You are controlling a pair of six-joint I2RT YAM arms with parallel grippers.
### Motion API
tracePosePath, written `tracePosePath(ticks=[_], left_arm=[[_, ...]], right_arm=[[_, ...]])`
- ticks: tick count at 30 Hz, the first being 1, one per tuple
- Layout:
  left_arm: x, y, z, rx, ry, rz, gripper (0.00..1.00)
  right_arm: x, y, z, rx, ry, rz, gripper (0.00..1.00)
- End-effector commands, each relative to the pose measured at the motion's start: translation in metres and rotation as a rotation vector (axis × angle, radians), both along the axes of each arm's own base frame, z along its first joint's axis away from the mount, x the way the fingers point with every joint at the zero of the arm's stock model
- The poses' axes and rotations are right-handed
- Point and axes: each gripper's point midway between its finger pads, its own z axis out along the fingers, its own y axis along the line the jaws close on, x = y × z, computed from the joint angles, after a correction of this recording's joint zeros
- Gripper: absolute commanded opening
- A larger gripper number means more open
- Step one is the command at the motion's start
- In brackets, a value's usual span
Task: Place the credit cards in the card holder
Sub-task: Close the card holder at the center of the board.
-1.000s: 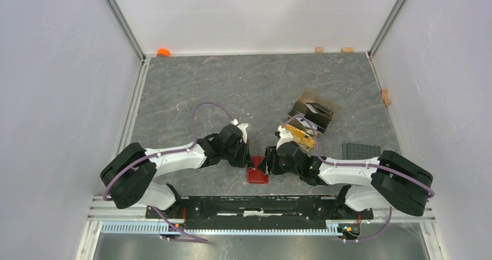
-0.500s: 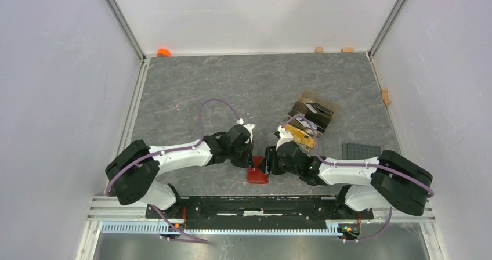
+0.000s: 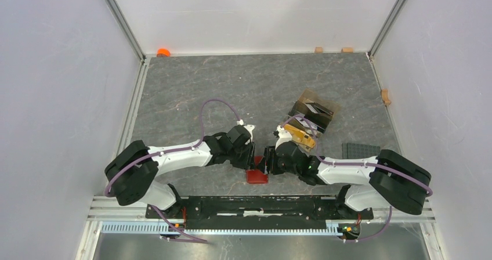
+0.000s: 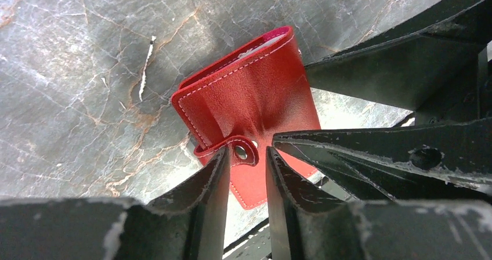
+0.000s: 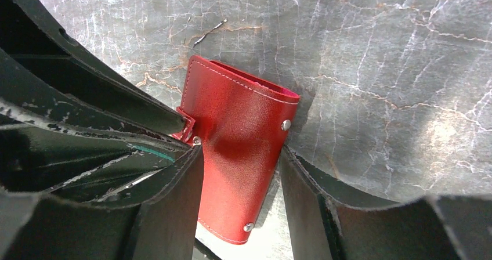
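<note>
Dark box [image 3: 318, 116] beyond right arm [image 3: 348, 167] | red card holder [image 4: 249, 115], long axis near-to-far | left jaws released astride snap tab [image 4: 241, 151] | right jaws clamp card holder

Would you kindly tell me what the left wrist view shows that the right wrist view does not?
Only the left wrist view shows the snap strap in full, lying in the gap between the parted fingers of the left hand. Only the right wrist view shows a face of the card holder with two metal studs, clamped across its width by the right hand. Both show the red holder, the grey marbled table and the opposite hand's fingers alongside.
</note>
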Motion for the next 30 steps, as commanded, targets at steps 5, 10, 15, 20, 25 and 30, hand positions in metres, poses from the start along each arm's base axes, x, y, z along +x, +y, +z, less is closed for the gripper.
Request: tracePosePath(ticks=[5, 10, 15, 20, 25, 30], left_arm=[[0.004, 0.004, 0.018, -0.026, -0.061, 0.022, 0.36], [0.005, 0.003, 0.020, -0.030, -0.067, 0.018, 0.28], [0.003, 0.006, 0.018, -0.016, -0.057, 0.025, 0.26], [0.002, 0.009, 0.018, -0.005, -0.051, 0.029, 0.28], [0.001, 0.011, 0.017, 0.002, -0.047, 0.028, 0.30], [0.000, 0.011, 0.018, -0.001, -0.044, 0.028, 0.25]], right_arm=[[-0.018, -0.027, -0.035, -0.163, 0.077, 0.023, 0.57], [-0.019, -0.027, -0.036, -0.166, 0.079, 0.025, 0.57], [-0.019, -0.027, -0.036, -0.168, 0.079, 0.028, 0.57], [-0.020, -0.027, -0.037, -0.171, 0.081, 0.029, 0.57], [-0.020, -0.027, -0.037, -0.172, 0.082, 0.030, 0.57], [-0.020, -0.027, -0.039, -0.174, 0.085, 0.031, 0.57]])
